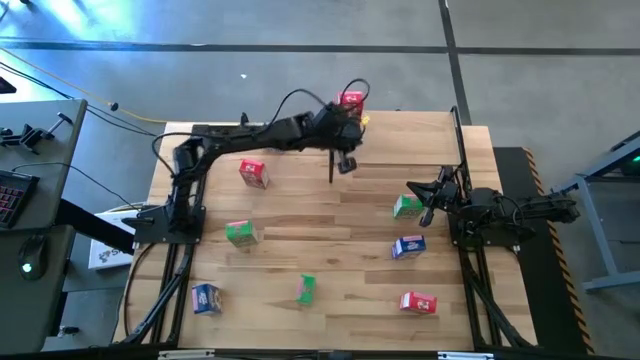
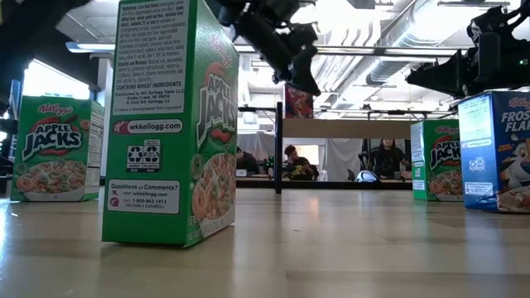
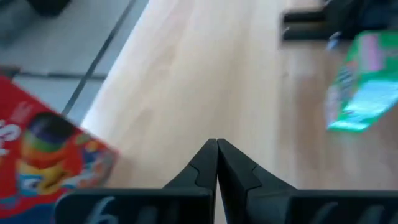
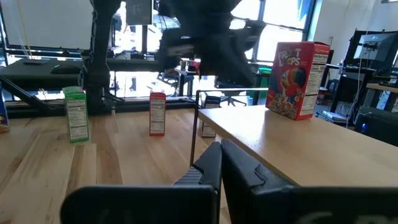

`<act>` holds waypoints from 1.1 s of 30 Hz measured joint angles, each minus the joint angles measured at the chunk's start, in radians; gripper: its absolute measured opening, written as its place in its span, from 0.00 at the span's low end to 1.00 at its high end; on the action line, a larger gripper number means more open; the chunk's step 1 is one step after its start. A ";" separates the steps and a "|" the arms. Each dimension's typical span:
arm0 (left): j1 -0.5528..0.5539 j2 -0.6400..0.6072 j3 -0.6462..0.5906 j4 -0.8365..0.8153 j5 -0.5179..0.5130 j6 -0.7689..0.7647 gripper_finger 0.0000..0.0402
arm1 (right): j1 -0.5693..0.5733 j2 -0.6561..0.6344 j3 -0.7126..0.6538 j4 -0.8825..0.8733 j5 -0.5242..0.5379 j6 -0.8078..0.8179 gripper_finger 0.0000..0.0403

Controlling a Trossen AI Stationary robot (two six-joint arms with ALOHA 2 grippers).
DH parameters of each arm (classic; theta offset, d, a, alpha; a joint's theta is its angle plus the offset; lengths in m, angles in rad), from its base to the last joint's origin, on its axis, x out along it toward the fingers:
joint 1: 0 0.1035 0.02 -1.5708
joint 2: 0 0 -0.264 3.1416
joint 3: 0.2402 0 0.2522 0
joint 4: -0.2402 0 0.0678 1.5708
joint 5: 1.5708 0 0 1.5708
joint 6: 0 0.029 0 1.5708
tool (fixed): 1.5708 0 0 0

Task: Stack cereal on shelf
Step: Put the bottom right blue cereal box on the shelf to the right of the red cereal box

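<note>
Left end effector [image 1: 346, 163] hangs pinched shut and empty beside the shelf [image 4: 298, 146]; nearest loose red cereal box [image 1: 253, 172] lies back toward the tabletop's left edge. Right end effector [image 1: 428, 205] sits closed too.

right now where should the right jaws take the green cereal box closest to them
Grip the green printed cardboard cereal box across its narrow depth, on the two broad faces near the top, coming from above. It stands upright beside the right gripper, so its top is exposed.
</note>
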 joint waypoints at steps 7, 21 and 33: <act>-0.070 -0.263 -0.438 0.392 0.002 -0.077 0.00 | 0.000 0.000 0.000 0.000 0.000 0.000 0.00; -0.219 -0.575 -1.032 0.980 0.000 -0.225 0.00 | 0.000 0.000 0.000 0.000 0.000 0.000 0.00; -0.266 -0.692 -1.287 1.223 0.000 -0.258 0.00 | 0.000 0.000 0.000 0.035 0.000 -0.024 0.00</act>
